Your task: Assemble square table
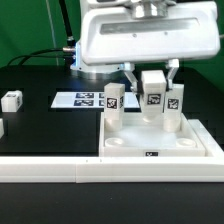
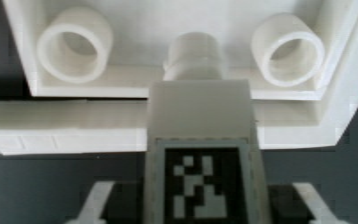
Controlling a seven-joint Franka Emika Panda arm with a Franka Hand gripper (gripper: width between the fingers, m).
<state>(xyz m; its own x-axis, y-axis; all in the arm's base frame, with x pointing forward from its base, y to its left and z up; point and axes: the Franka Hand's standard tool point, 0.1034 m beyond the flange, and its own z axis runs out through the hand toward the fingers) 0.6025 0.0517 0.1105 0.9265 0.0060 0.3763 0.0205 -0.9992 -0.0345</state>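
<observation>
Black bench (image 1: pixel 40 130): your gripper (image 1: pixel 153 86) is closed part-way, clamping 1 upright leg (image 1: pixel 154 92) over the square table (image 1: pixel 195 146), between 2 other legs (image 1: pixel 113 101); long axis vertical, slab straight below, but move it over an empty near socket before lowering it.

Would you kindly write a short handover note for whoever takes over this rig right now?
Gripper: shut on the held leg, upright above the square table slab.
Done: two standing legs at the slab's far corners; seating unclear.
Loose leg: on the black table, exterior view's left.
Left: both near sockets are empty; fit the held leg, then the loose leg.
</observation>
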